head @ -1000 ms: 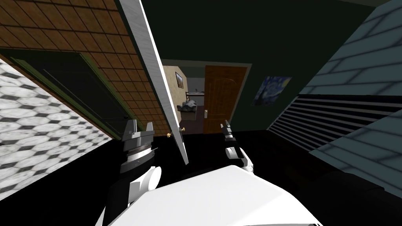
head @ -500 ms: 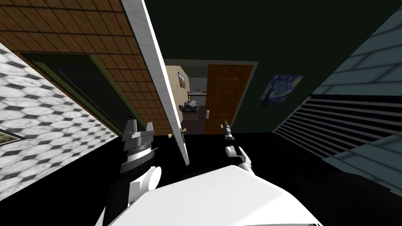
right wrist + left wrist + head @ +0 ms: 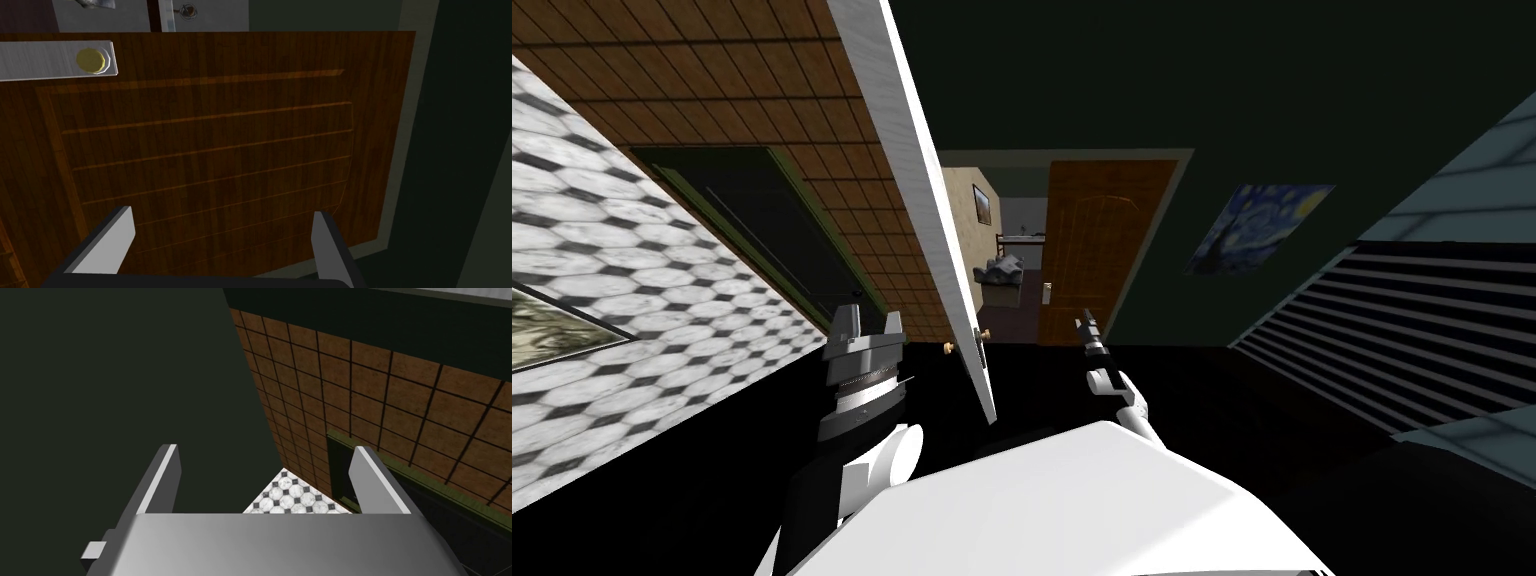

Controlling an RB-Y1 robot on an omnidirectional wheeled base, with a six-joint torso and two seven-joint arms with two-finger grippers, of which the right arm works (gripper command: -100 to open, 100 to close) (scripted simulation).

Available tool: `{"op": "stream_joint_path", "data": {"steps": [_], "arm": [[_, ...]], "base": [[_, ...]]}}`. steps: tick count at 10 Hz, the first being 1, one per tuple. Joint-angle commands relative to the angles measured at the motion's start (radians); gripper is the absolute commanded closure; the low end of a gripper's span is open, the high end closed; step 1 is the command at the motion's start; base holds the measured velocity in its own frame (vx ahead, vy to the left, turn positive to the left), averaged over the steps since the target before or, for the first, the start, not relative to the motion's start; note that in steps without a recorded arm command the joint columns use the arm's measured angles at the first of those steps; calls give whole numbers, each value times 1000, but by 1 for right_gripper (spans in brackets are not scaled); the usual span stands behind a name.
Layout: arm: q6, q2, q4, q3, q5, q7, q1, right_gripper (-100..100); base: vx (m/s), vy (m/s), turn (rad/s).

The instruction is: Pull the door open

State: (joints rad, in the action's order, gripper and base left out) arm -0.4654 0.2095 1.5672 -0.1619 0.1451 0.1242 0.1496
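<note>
**Inspector:** Head view first. How are the arms posed?

**Assessor:** The left forearm is raised ahead of the chest. The left gripper [image 3: 868, 320] points up and away, its two fingers spread with a clear gap. The right arm reaches forward. The right gripper [image 3: 1085, 322] looks small and slim, aimed at the far end of the passage. I cannot tell its finger state from this view.

**Inspector:** And the door?

**Assessor:** The white door [image 3: 922, 200] stands swung open, edge-on to me, running between the two grippers. At its near end a brass knob [image 3: 948, 347] sits on the left face, near the left gripper on its right but apart from it. The right gripper is on the door's right side, near it and touching nothing. At the far end, well beyond both grippers, a brown door [image 3: 1097, 245] stands beside an open doorway. A poster [image 3: 1260, 225] hangs on the dark wall to its right.

**Inspector:** Left wrist view?

**Assessor:** The fingers [image 3: 160, 480] stand wide apart with nothing held between them. Ahead of them are a dark green flat surface [image 3: 125, 388] and a brown tiled wall [image 3: 380, 388]. Farther off is a patch of black-and-white tiling [image 3: 287, 495].

**Inspector:** Right wrist view?

**Assessor:** These fingers are also spread and empty. They face the panelled front of the brown door. Its silver plate [image 3: 30, 61] and yellow knob [image 3: 91, 60] lie well clear of the fingertips.
</note>
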Motion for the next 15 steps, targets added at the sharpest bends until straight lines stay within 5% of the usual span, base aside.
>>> {"op": "stream_joint_path", "data": {"steps": [1,13,15], "arm": [[-4,3,-31,-3,3,-3,-8,-100],[-33,73,-330,-54,44,-23,-150,-100],[-42,95,-405,-71,57,-30,-197,-100]], "base": [[45,-9,47],[48,-12,81],[66,-19,146]]}}
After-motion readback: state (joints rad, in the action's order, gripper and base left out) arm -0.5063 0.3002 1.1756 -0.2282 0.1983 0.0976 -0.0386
